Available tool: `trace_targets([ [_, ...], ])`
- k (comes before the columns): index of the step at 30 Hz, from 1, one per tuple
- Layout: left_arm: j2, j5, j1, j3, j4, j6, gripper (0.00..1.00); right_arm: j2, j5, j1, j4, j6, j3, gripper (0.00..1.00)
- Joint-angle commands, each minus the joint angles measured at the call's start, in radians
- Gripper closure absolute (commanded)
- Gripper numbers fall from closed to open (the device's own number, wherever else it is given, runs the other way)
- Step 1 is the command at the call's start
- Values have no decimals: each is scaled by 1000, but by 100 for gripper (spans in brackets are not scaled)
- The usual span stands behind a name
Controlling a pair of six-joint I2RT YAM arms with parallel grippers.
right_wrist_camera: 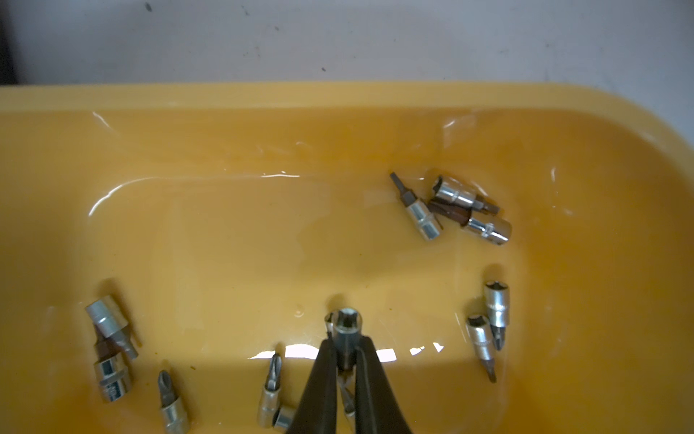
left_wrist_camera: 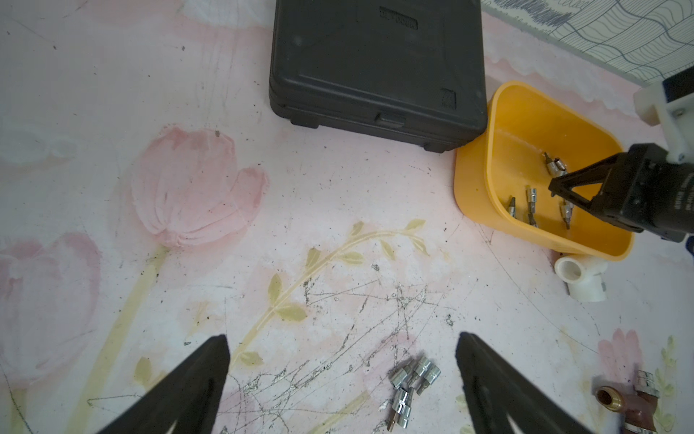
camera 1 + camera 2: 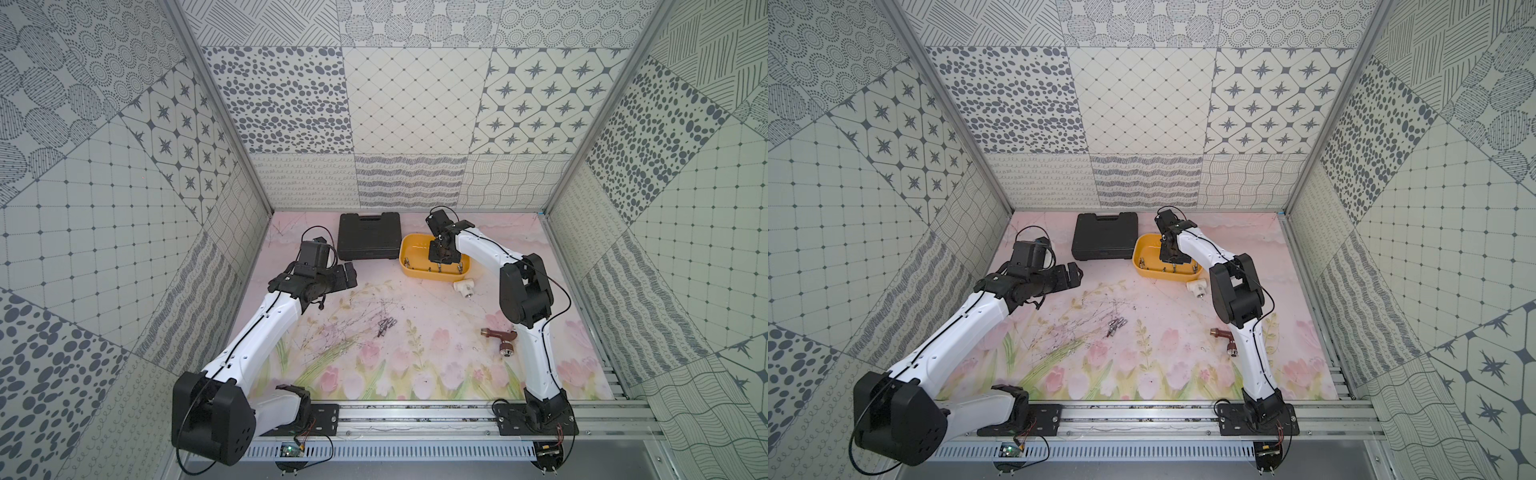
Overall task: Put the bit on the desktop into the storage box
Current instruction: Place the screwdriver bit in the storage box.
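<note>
The yellow storage box (image 3: 410, 249) (image 3: 1144, 251) stands at the back, right of centre, with several silver bits (image 1: 424, 218) lying in it. My right gripper (image 1: 347, 347) (image 3: 442, 258) hangs inside the box (image 1: 225, 225), shut on one bit (image 1: 347, 324) that stands upright just above the floor of the box. A small cluster of bits (image 3: 385, 326) (image 3: 1116, 326) (image 2: 413, 379) lies on the desktop near the middle. My left gripper (image 2: 343, 338) (image 3: 347, 276) is open and empty, hovering left of and behind that cluster.
A closed black tool case (image 3: 369, 235) (image 2: 375, 67) sits against the box's left side. A white pipe tee (image 3: 462, 287) (image 2: 580, 278) lies just in front of the box. A brown tap fitting (image 3: 500, 338) lies beside the right arm. Patterned walls enclose three sides.
</note>
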Motion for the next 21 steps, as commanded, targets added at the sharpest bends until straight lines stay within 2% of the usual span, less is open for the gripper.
trace_targets([
  [1, 4, 23, 3, 17, -1, 28, 1, 17, 1, -3, 26, -15, 6, 97],
  [8, 5, 21, 3, 16, -2, 29, 1, 10, 7, -3, 29, -21, 0, 94],
  [17, 3, 45, 2, 19, -3, 40, 1, -97, 27, -3, 126, -106, -99, 63],
  [21, 6, 70, 3, 25, -11, 36, 1, -158, 59, -4, 148, -161, -126, 54],
])
